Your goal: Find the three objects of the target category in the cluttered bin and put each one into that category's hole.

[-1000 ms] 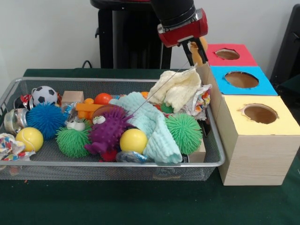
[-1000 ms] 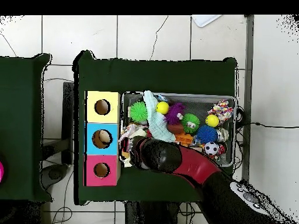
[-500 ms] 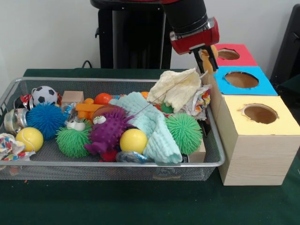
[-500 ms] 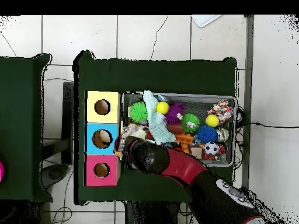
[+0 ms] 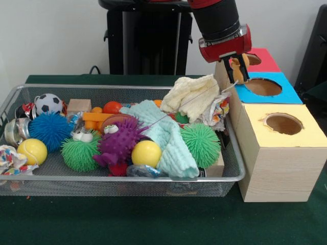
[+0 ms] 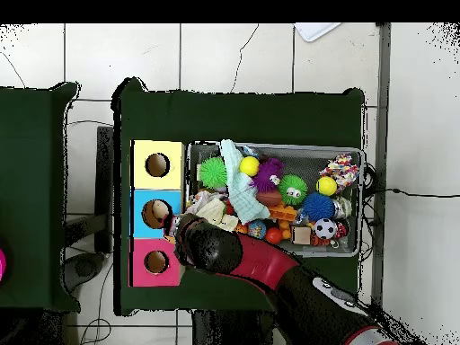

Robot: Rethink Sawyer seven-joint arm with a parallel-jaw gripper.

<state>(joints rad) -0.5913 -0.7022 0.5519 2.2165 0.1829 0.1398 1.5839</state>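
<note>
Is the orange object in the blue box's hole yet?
Not yet: the gripper holds the orange object above the blue box edge.

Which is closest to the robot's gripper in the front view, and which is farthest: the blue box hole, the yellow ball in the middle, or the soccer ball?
Measured from the gripper:
1. Blue box hole: right beside the gripper, just below it.
2. Yellow ball: middle of the bin, near its front edge.
3. Soccer ball: far end of the bin, at the picture's left.

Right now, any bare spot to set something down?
Inside the bin, barely: only mesh strips along the front rim and between the blue spiky ball and yellow ball. Green tablecloth in front is bare. The end effector crowds the blue box.
</note>
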